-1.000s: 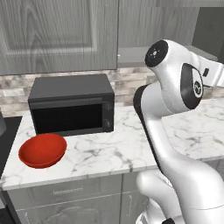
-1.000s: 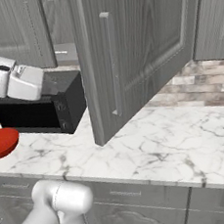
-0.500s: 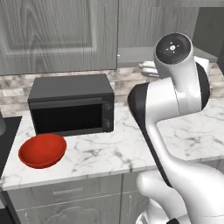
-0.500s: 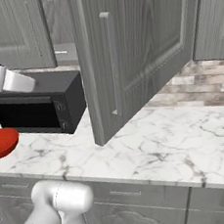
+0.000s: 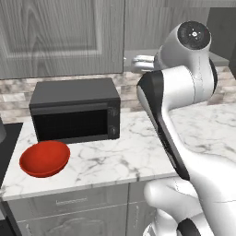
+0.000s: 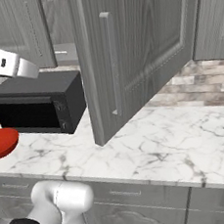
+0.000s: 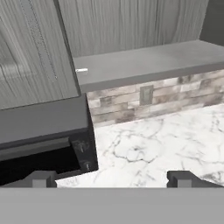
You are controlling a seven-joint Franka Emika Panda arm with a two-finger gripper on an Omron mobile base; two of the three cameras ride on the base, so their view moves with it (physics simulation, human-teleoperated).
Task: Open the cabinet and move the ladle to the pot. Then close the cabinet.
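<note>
The cabinet stands with its right door [image 6: 142, 56] swung wide open and its left door [image 7: 30, 52] shut. Far back on the cabinet's bottom shelf [image 7: 148, 61], close to the shut door's edge, lies the ladle [image 7: 81, 69], a small silvery streak, also visible as a pale speck, the ladle [image 6: 60, 52]. My gripper [image 7: 111, 179] is open and empty, well short of the shelf, above the counter beside the microwave. The pot is only just in view, its edge showing on the stove at the far left.
A black microwave [image 5: 76, 110] sits on the marble counter [image 5: 138, 152] under the shut door, with a wide red bowl [image 5: 44, 158] in front of it. The open door's bar handle [image 6: 111, 62] juts out over the counter. A brick backsplash [image 7: 153, 96] runs behind.
My arm has swung to the left, bringing the hand round to face the open cabinet. The door, microwave and bowl have stayed put.
</note>
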